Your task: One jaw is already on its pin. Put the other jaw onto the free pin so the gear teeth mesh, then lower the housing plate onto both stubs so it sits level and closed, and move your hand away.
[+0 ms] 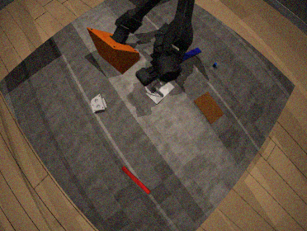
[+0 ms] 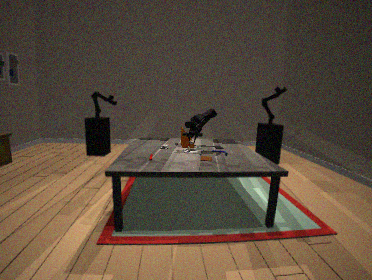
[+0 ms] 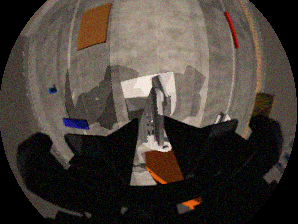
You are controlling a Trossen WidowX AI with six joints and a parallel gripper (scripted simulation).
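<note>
Hand (image 1: pixel 152 86) (image 3: pixel 150 120) part-open, gripping grey jaw (image 1: pixel 156 91) (image 3: pixel 158 102) btwn fingers; jaw's long axis running outward from hand, far end pointing over white base (image 1: pixel 167 89) (image 3: pixel 136 88). White holed plate (image 1: pixel 97 103) lying on surface (image 1: pixel 173 140) (image 2: pixel 140 162), well apart.

Desk (image 1: pixel 177 140) (image 2: pixel 200 167) mottled grey, paler stripes across. Upper left of top view: block (image 1: pixel 111 49) bright orange above, rust-brown side. Bottom: bar (image 1: pixel 136 180) (image 3: pixel 231 30) red. Right of centre: flat rectangle (image 1: pixel 209 107) (image 2: pixel 206 158) (image 3: pixel 94 26) brown-orange. Floor (image 2: pixel 55 200) tan planks.
</note>
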